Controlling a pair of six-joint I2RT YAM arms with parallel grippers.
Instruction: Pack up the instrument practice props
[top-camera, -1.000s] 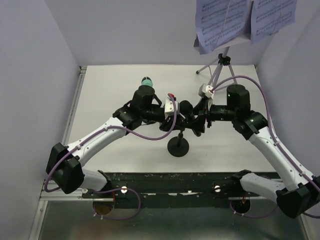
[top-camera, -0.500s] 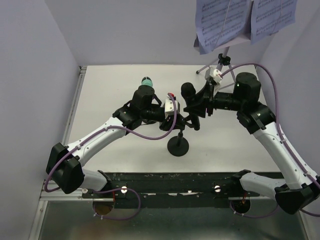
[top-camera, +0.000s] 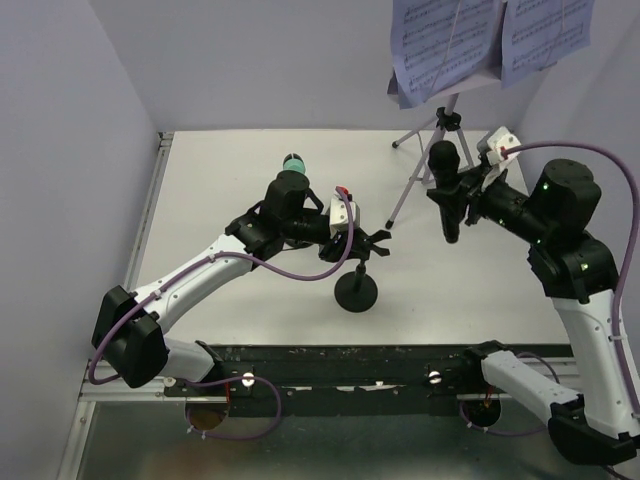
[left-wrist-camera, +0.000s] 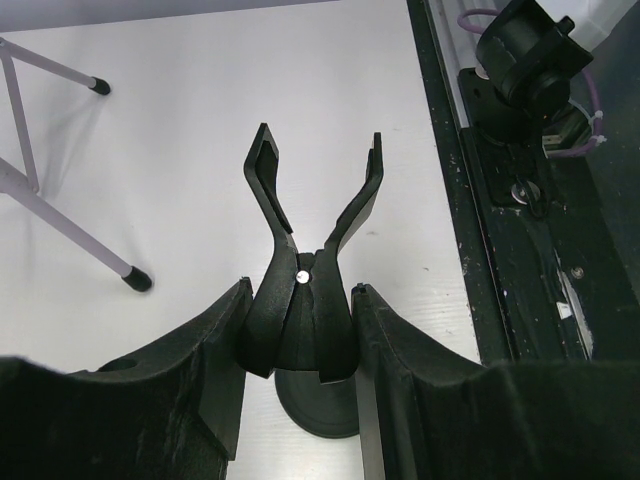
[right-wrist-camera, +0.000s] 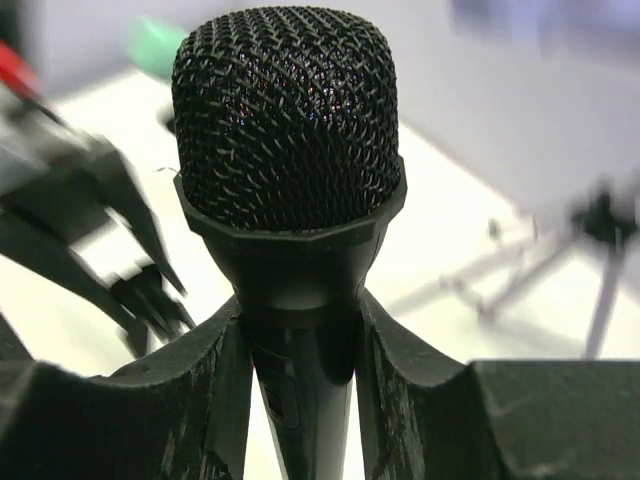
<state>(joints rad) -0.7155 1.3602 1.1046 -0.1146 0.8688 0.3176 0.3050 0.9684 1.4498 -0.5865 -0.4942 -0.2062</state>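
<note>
At the far left the green mic (top-camera: 292, 162) stands head up behind the left arm; what it stands in is hidden. The left hand (left-wrist-camera: 300, 300) is clenched on the holder (left-wrist-camera: 308, 320), at the neck just under its empty clip (left-wrist-camera: 315, 215), with the round base (top-camera: 356, 292) on the desk (top-camera: 220, 170). The holder looks stiff and bottom-heavy, so that neck grip seems right; a pull higher up would likely tip it. Next comes the rack (top-camera: 430, 140), thin-legged and probably light and tippy, best taken at its post. In front of it the black mic (right-wrist-camera: 290, 150) is upright in the air, grasped by the right hand (right-wrist-camera: 300, 320) on the barrel just below the mesh head. It looks rigid and smooth, so it may slip; the mesh would dent, so the barrel is the place. The sheets (top-camera: 450, 40) on the rack are flimsy and loose
</note>
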